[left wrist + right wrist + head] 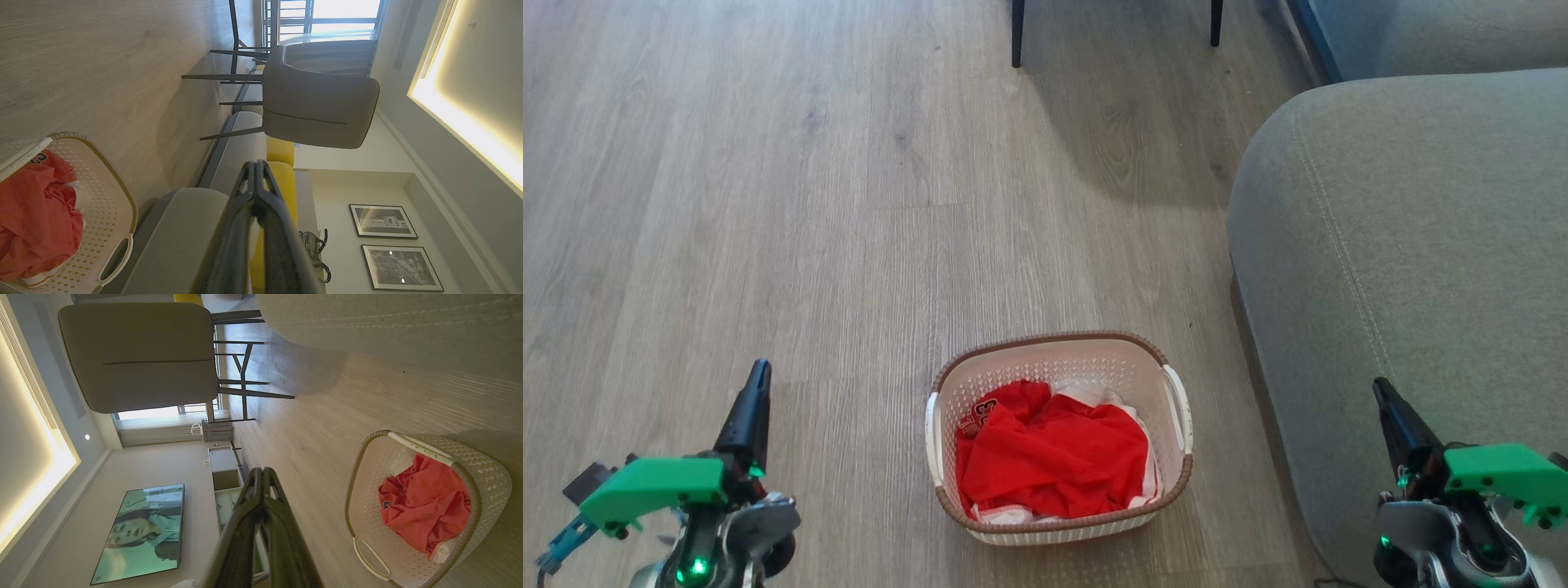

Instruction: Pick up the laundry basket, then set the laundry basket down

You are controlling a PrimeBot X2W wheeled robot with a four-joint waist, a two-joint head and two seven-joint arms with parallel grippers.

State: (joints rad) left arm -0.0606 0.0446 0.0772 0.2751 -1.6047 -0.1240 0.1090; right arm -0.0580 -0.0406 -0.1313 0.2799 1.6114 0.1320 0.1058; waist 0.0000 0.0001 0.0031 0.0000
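Fingers on your left gripper [758,372] and right gripper [1382,392] are clenched empty, so spread them, then lower each to a side handle [1181,408] of the laundry basket [1049,336].

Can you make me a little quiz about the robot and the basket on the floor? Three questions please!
1. True or false: the left gripper and the right gripper are both shut and holding nothing.
2. What colour is the clothing in the laundry basket? A blue, B red, C green.
3. Fill in the gap: the basket stands on the wooden floor beside a grey ____.

Key: 1 true. 2 B. 3 sofa.
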